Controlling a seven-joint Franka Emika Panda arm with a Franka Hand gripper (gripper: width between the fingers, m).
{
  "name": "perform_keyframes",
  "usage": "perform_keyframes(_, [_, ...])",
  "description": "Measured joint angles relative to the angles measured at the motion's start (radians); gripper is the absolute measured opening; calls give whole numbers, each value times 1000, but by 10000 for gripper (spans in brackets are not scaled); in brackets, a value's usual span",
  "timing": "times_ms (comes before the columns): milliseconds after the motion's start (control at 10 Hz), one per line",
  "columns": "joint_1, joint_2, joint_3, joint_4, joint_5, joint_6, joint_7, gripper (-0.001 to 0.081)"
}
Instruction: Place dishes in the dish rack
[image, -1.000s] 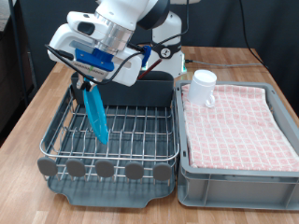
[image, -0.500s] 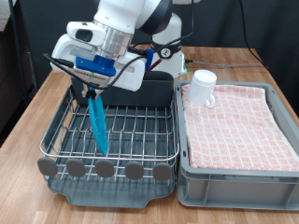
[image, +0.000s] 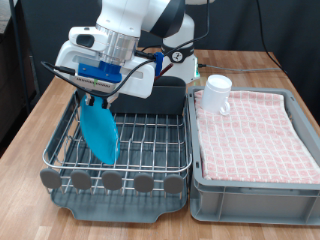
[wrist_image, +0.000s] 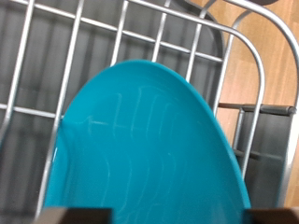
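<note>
My gripper (image: 96, 98) is part open at the top edge of the blue plate (image: 99, 132), which is on edge, low inside the silver wire dish rack (image: 120, 150), at the exterior view's left. The plate's lower edge is down among the rack wires. In the wrist view the blue plate (wrist_image: 140, 149) fills most of the picture over the rack wires (wrist_image: 75, 47). The white mug (image: 217, 94) stands in the grey crate's far left corner on the pink checked cloth (image: 255, 132). The dark grey utensil caddy (image: 150, 100) sits at the rack's back. The wooden spoon is partly in view.
The grey crate (image: 250, 190) stands right beside the rack on the wooden table (image: 50, 95). The rack's dark grey tray (image: 120, 195) juts out at the front. The robot's base and cables (image: 180, 50) are behind the rack.
The plate has turned in my gripper, showing more of its face now than the thin edge seen earlier, and it has sunk slightly into the rack. The mug has not moved.
</note>
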Motion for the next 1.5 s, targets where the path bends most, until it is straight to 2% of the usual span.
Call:
perform_keyframes(100, [0, -1, 1, 0, 49, -5, -30, 362])
perform_keyframes(200, [0, -6, 2, 0, 96, -14, -59, 362])
perform_keyframes(400, [0, -35, 5, 0, 176, -59, -121, 690])
perform_keyframes(500, [0, -58, 4, 0, 191, -92, -136, 690])
perform_keyframes(600, [0, -84, 2, 1, 202, -129, -146, 775])
perform_keyframes(1000, [-1, -187, -16, 25, 229, -284, -205, 801])
perform_keyframes(1500, [1, -271, -16, 77, 218, -405, -213, 802])
